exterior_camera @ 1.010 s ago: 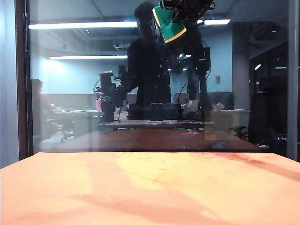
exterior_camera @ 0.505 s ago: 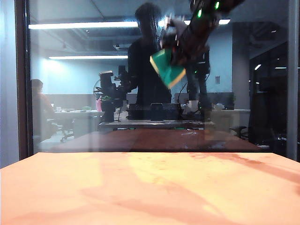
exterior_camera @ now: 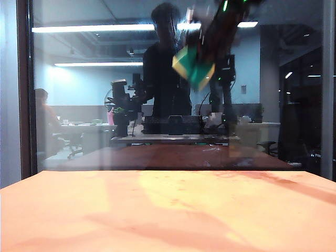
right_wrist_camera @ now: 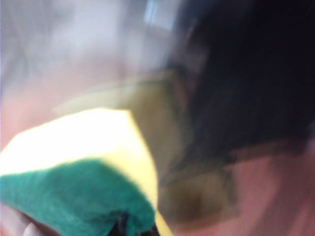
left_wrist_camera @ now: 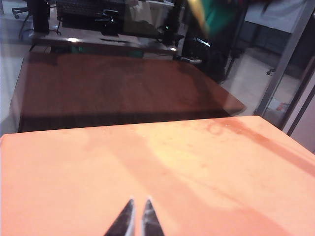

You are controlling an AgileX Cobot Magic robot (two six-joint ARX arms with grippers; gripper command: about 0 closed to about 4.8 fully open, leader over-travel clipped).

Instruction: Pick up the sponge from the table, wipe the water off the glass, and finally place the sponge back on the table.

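Observation:
High on the right of the exterior view, my right gripper (exterior_camera: pixel 203 55) is shut on the sponge (exterior_camera: pixel 192 68), a yellow block with a green layer, motion-blurred against the glass (exterior_camera: pixel 79 121). In the right wrist view the sponge (right_wrist_camera: pixel 83 162) fills the near field over the gripper (right_wrist_camera: pixel 135 228), with its dim mirror image beside it in the pane. I cannot make out the water on the glass. My left gripper (left_wrist_camera: pixel 137 216) is held level, shut and empty, well above the orange table (left_wrist_camera: pixel 74 172). The sponge (left_wrist_camera: pixel 216 12) shows there as a green blur far ahead.
The pane stands along the table's (exterior_camera: pixel 157 210) far edge, with a dark frame post (exterior_camera: pixel 23 89) at the left. It mirrors the tabletop, the robot and an office with strip lights. A grey post (exterior_camera: pixel 328 89) stands at the right.
The right gripper has brought the sponge down from the top edge of the exterior view along the glass and tilted it. The left gripper has not moved.

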